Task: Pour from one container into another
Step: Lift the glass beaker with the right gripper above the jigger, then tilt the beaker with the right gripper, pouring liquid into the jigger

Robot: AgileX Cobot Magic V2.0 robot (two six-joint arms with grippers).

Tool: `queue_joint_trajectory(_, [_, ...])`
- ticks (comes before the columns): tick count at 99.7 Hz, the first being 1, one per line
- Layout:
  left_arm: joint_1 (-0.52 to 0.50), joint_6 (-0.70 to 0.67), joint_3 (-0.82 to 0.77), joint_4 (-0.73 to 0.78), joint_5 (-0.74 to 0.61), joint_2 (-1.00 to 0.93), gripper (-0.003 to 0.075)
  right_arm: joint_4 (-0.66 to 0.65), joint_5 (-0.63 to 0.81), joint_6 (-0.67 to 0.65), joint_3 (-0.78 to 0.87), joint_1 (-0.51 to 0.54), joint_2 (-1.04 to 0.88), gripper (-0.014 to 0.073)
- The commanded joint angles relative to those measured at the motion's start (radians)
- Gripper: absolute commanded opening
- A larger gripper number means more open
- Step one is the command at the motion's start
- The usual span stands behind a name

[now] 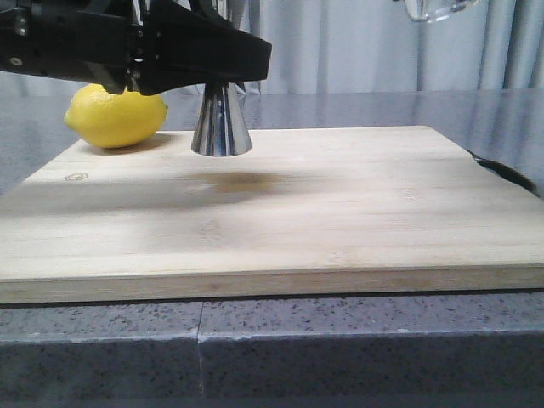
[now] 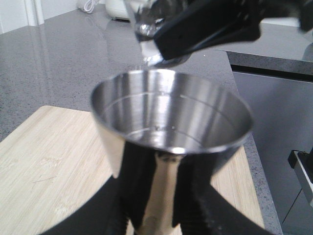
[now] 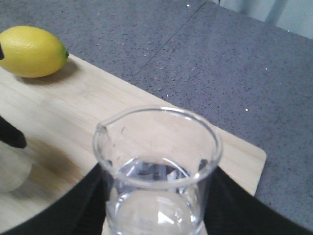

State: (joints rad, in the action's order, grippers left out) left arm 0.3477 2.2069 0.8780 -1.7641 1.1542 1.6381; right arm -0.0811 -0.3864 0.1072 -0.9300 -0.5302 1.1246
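We see the small clear glass beaker (image 3: 156,171) with a pour spout held upright in the right gripper (image 3: 156,215), whose fingers clamp its sides, raised above the pale wooden cutting board (image 1: 340,212); clear liquid sits in its bottom. The polished steel hourglass-shaped jigger (image 1: 221,119) hangs above the board's far side, the left gripper (image 2: 159,215) closed around its waist. A yellow lemon (image 1: 115,115) lies on the board's far left corner.

Left wrist cam: my left gripper (image 2: 159,215) clamps polished steel jigger (image 2: 171,132) at its stem, cup open toward camera. Clear glass beaker (image 2: 146,29) hangs tilted above far rim. Pale wooden board (image 2: 44,166) below.
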Motion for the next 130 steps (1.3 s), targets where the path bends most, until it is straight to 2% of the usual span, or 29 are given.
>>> queue_joint_trajectory(1, [0.008,-0.001,0.020,-0.084,0.100,-0.044,0.0187,-0.019,-0.040,0.042,-0.104,-0.025,-0.010,0.0260])
queue_joint_trajectory(20, [0.008,-0.001,0.020,-0.084,0.100,-0.044,0.0187,-0.019,-0.121,0.134,-0.209,-0.101,0.010,0.0260])
queue_joint_trajectory(45, [0.008,-0.001,0.020,-0.086,0.098,-0.044,0.0187,-0.036,-0.151,0.300,-0.285,-0.170,0.061,0.0260])
queue_joint_trajectory(60, [0.008,-0.001,0.020,-0.086,0.098,-0.044,0.0187,-0.090,-0.156,0.353,-0.306,-0.206,0.084,0.0260])
queue_joint_trajectory(104, [0.008,-0.001,0.020,-0.086,0.098,-0.044,0.0187,-0.408,-0.142,0.356,-0.306,-0.317,0.136,0.0260])
queue_joint_trajectory(130, [0.008,-0.001,0.020,-0.086,0.098,-0.044,0.0187,-0.519,-0.103,0.356,-0.306,-0.327,0.159,0.0260])
